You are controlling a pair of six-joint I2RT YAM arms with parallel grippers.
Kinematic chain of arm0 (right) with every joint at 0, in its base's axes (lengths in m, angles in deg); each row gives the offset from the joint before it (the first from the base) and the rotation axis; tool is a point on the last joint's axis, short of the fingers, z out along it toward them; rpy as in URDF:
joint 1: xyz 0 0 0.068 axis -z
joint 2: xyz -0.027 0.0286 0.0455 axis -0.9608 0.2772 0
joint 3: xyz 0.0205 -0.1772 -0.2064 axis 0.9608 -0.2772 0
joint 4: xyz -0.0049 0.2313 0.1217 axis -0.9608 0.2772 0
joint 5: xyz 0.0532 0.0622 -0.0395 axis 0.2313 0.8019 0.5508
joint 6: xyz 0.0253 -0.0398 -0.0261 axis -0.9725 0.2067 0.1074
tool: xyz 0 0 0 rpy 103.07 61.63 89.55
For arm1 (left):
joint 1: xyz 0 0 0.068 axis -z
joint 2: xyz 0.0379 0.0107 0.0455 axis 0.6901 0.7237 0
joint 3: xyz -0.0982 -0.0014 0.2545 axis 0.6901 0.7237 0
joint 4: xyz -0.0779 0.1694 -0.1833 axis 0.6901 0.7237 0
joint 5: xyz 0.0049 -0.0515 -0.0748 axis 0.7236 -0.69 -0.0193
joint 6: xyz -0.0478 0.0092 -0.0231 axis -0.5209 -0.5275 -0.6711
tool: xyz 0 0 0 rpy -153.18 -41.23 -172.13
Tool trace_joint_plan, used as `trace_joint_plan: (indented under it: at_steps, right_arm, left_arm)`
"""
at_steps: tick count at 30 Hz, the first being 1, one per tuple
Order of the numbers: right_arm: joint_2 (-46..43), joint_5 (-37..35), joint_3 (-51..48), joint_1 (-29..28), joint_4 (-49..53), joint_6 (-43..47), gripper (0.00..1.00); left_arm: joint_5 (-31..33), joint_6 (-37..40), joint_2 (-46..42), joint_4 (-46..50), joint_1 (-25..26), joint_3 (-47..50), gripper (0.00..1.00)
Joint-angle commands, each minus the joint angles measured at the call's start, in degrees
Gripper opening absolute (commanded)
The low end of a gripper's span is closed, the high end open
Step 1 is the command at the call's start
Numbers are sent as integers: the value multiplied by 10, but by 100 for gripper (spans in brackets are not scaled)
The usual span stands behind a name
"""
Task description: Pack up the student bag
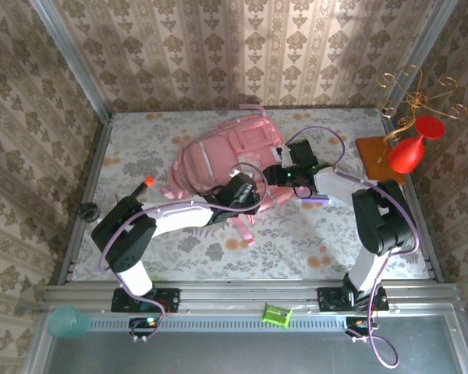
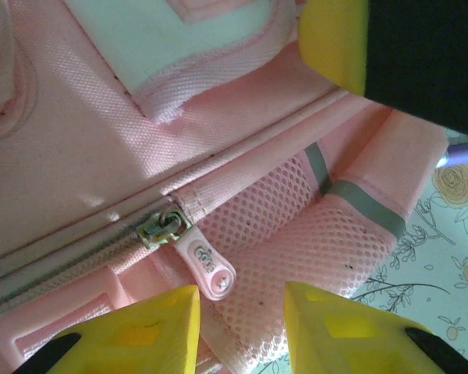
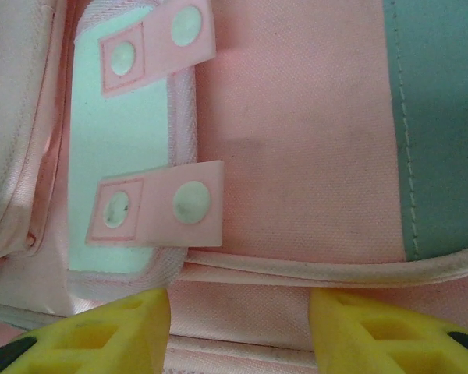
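The student bag [image 1: 214, 160], a large pink backpack, lies flat in the middle of the table. My left gripper [image 1: 246, 191] is at its near right edge and my right gripper [image 1: 282, 173] at its right side. In the left wrist view, the open left gripper [image 2: 240, 300] hovers over a pink mesh pocket [image 2: 296, 234]. A pink zip pull [image 2: 207, 265] on a metal slider [image 2: 160, 228] lies just past the left fingertip. A yellow finger of the right gripper [image 2: 335, 39] shows at the top. In the right wrist view, the right gripper [image 3: 238, 308] is open, straddling a pink seam below two snap tabs [image 3: 160, 206].
An orange-tipped marker [image 1: 146, 182] and a small black round object [image 1: 88, 209] lie left of the bag. A red goblet [image 1: 412, 152] and a gold wire stand [image 1: 413, 93] sit on a wooden board [image 1: 374, 152] at the right. A purple item [image 1: 316, 200] lies under the right arm.
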Motion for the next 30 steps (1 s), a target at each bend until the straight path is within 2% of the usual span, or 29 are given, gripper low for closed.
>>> trace_joint_plan:
  at_steps: [1, 4, 12, 20, 30]
  right_arm:
    - [15, 3, 8, 1, -1, -7, 51]
    - [13, 2, 7, 2, 3, -4, 51]
    - [14, 0, -3, 3, -3, -6, 51]
    - [5, 1, -13, 2, -6, -7, 50]
    - [3, 0, -17, 3, -4, -2, 49]
  left_arm:
    - [3, -26, 15, -2, -11, -10, 35]
    - [15, -38, 13, -9, -12, -1, 37]
    - [-14, -31, 44, -43, -16, -14, 36]
    - [31, -37, 67, -41, -13, -34, 34]
    - [56, -49, 66, -73, -12, -12, 21]
